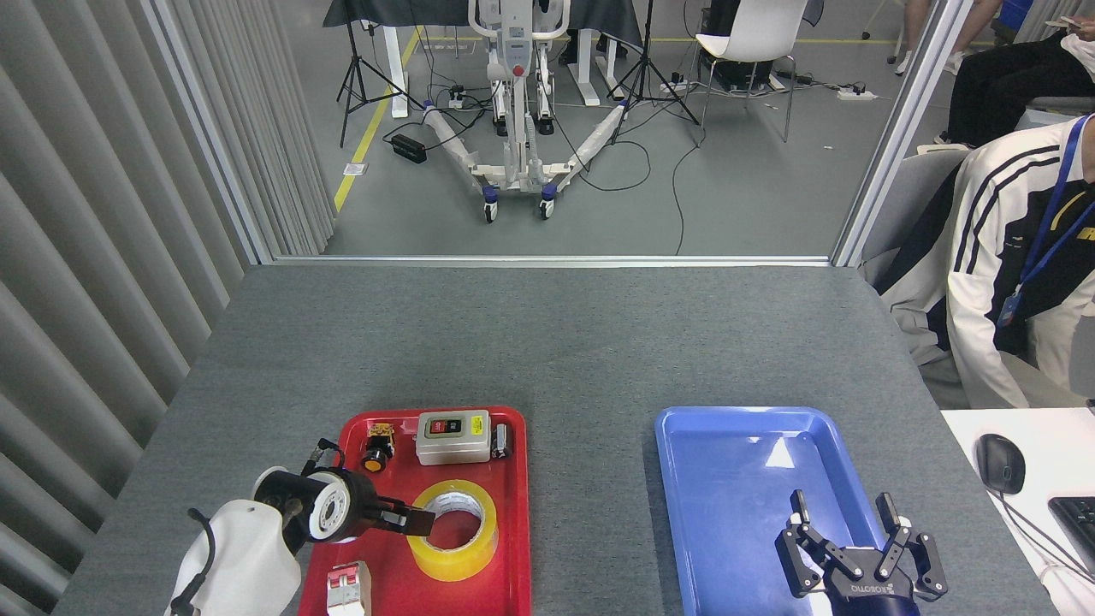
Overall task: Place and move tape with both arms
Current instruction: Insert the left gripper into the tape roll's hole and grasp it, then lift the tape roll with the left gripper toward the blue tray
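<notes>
Low on the red tray (513,479), left gripper (417,522) touches the tape (452,530); jaws' state unreadable. Right gripper (860,547) over blue tray (676,479), jaws spread, empty.

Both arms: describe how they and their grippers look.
The left arm has a smooth white shell with a thin black cable along it, then a black and white ringed wrist. Its left gripper is black. The right gripper is black too, with slim linked jaws, dark tips and white lettering on its base.

Tape (452,541) in left tray (511,479) — switch box (452,436) behind it; right tray (684,479) well apart.
</notes>
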